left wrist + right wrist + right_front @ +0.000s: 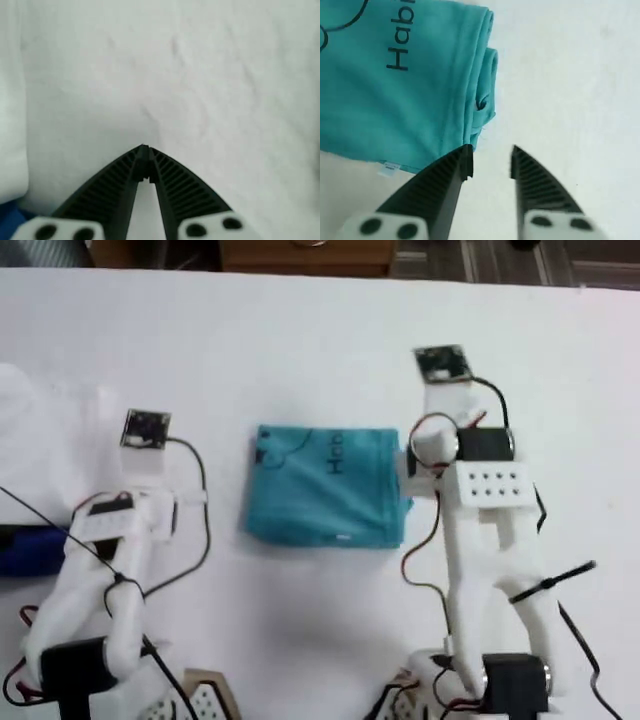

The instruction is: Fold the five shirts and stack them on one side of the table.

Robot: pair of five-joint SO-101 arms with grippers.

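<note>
One folded teal shirt (pixel 325 485) is laid flat near the middle of the white table (pixel 300 330), between the two arms. Its corners are roughly squared, and its stacked folded layers are seen at the side facing the right gripper (pixel 490 162). That gripper is held narrowly open just beside this layered edge, with one finger (pixel 462 162) almost at the cloth and nothing gripped. The left gripper (pixel 144 152) is closed with its tips meeting, nothing is held, and it is poised over white surface well apart from the shirt.

Wide table surface is seen from the shirt to the far edge, where wooden furniture (pixel 305 255) is visible behind. A narrower strip is left between the shirt and the left arm. A blue object (pixel 25 548) is cut off at the left border.

Dark print (pixel 400 37) and line art are carried on the shirt's top face. A small white label (pixel 387 170) is seen at its near hem; its text cannot be made out.
</note>
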